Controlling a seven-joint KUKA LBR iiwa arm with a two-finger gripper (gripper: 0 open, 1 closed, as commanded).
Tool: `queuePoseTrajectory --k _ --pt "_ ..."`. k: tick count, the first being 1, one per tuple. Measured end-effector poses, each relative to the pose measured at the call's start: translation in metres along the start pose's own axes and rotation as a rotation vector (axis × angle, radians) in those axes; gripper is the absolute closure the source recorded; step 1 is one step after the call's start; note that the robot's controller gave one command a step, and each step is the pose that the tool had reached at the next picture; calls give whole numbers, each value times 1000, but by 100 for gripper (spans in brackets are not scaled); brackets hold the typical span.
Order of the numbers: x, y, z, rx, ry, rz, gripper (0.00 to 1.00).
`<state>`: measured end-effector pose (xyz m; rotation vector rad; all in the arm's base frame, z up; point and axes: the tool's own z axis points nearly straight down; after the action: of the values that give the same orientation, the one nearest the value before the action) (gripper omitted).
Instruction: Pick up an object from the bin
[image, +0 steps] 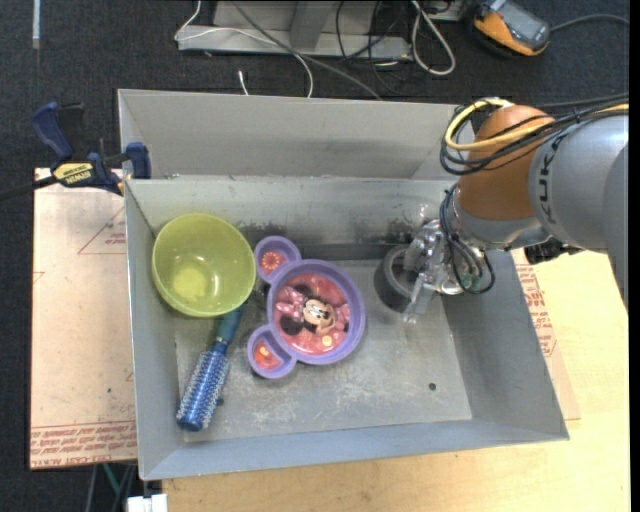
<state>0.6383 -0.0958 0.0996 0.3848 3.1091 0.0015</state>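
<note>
My gripper (424, 272) is low in the right half of the bin, near the back wall. Right against its left side stands a dark grey round thing (392, 283) like a small cup or roll, open upward. A purple mouse-ear-shaped plate (308, 318) with a cartoon mouse picture lies to the left of that, in the bin's middle.
A yellow-green bowl (201, 266) sits at the left of the bin. A blue hairbrush (207, 382) lies below the bowl, its handle tucked between bowl and plate. The arm with its orange cover and cables comes in from the right over the bin's right wall.
</note>
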Motion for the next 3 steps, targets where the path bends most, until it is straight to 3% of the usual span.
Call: queuePoseTrajectory --k 1,2,3 --pt "3 -5 30 -3 -3 123 0" --pt "6 -1 31 2 14 245 100" --pt "6 -1 31 2 14 245 100"
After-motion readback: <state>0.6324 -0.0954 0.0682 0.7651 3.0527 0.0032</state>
